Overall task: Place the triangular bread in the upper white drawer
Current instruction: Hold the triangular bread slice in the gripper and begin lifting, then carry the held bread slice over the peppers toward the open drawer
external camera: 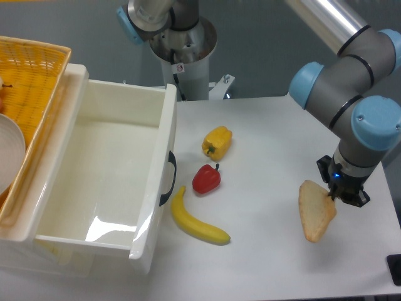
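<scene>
UR5e arm [351, 94]: matte grey tubular links, light-blue round joint caps, polished silver upper tube. Gripper [339, 188]: small, black, blue indicator light lit on body. Base column [182, 44]: silver-grey, white label with red mark, blue cap at shoulder.
</scene>
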Robot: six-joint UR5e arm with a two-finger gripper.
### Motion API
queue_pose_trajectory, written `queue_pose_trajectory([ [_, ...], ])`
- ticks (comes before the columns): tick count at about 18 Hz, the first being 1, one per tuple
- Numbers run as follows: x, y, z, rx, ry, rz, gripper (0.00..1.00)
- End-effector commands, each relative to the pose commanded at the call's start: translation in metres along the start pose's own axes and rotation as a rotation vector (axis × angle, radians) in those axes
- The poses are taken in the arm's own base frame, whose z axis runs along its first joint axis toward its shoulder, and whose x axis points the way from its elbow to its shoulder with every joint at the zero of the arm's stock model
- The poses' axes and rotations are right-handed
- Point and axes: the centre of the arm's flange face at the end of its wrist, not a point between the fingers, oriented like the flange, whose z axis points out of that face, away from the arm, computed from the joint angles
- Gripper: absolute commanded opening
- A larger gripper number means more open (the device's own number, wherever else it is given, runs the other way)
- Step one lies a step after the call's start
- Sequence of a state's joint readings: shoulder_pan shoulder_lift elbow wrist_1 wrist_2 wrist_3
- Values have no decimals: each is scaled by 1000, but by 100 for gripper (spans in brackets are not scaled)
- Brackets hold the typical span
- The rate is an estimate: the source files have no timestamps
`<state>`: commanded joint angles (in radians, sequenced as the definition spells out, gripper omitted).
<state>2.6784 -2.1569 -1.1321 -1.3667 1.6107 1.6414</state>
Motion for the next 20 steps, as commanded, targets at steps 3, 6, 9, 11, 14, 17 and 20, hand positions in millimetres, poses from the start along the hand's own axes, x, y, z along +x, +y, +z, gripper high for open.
queue_pose_trajectory([
  [3, 12, -11, -14, 7, 5, 9, 0],
  [6, 28, -25, -33, 28, 19, -31, 0],
  [9, 43, -34, -56, 89, 33, -110, 0],
  [11, 58, -38, -70, 106, 29, -114, 0],
  [14, 78, -54, -93, 147, 15, -138, 0],
  [17, 97, -60, -123, 215, -6, -191, 0],
  [20, 115, -67, -157, 284, -30, -247, 0],
])
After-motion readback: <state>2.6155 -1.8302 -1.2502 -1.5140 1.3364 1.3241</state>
